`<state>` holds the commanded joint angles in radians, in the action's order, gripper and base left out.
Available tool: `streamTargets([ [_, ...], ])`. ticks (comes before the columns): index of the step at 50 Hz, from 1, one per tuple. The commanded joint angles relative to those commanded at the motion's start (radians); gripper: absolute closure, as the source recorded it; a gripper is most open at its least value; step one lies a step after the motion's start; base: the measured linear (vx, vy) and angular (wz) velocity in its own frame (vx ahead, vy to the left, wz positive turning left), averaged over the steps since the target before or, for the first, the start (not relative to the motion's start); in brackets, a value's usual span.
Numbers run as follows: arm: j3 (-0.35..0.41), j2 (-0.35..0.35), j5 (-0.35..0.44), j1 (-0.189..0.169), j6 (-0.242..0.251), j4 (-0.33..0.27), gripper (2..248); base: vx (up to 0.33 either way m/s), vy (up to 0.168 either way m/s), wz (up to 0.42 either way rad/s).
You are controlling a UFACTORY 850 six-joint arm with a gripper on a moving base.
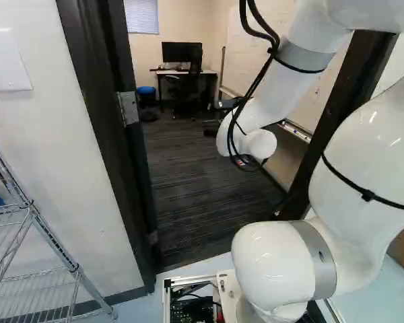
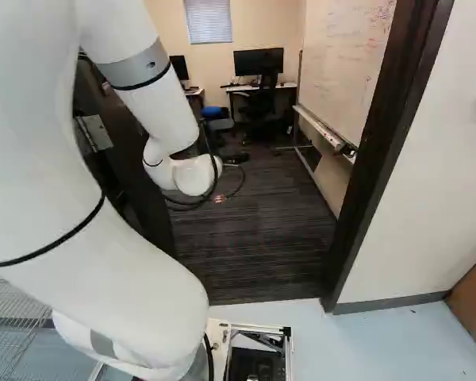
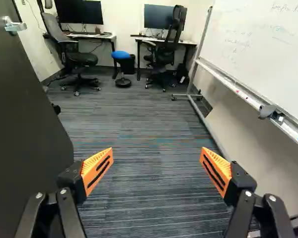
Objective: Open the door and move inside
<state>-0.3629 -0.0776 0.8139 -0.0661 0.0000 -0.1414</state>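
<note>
Ref.: 12 o'clock = dead ahead of your base.

1. Base (image 2: pixel 289 357): short of the doorway, facing in, prob. lined up for entry. Rack (image 1: pixel 75 269) at 10 o'clock; mind clr. if you turn.

2. Arm (image 1: pixel 363 161): reaches ahead through the doorway, prob. so the wrist leads and can fend off the door. Cables (image 1: pixel 259 74) hang in loops w/ slack, prob. to allow joint travel; they could snag.

3. Jambs: one at 11 o'clock w/ hinge (image 1: pixel 128 109), the other (image 2: pixel 389 135) at 1 o'clock. Base must pass betw. them.

4. Pincer (image 3: pixel 157 151): open, pads (image 3: pixel 216 171) wide apart, nil betw. them. No grip req'd now, as the door needs no pull.

5. Door (image 3: pixel 27 134): open, swung into the room on the hinge side, at 9–10 o'clock of the pincer, apart from it. Handle (image 3: pixel 14 26) at 10 o'clock, out of grip. Door closer, if fitted, can't be seen; door could swing back.

6. Whiteboard (image 3: pixel 258 44) at 1–2 o'clock, along the wall; limits arm swing that side. Stool (image 3: pixel 121 57) nr. 12 o'clock, by the desks (image 3: pixel 166 40), well clear.

Status (judged): opening done, entry pending. Next: drive fwd. slowly to 12 o'clock; watch arm-to-door clr.
</note>
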Motion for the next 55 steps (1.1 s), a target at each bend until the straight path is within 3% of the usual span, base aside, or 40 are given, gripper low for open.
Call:
streamTargets([
  [30,0.174,-0.128,0.037,0.042,0.000,0.089,3,0.000,0.000,0.000],
  [55,0.259,-0.189,0.055,0.062,0.000,0.133,3,0.000,0.000,0.000],
])
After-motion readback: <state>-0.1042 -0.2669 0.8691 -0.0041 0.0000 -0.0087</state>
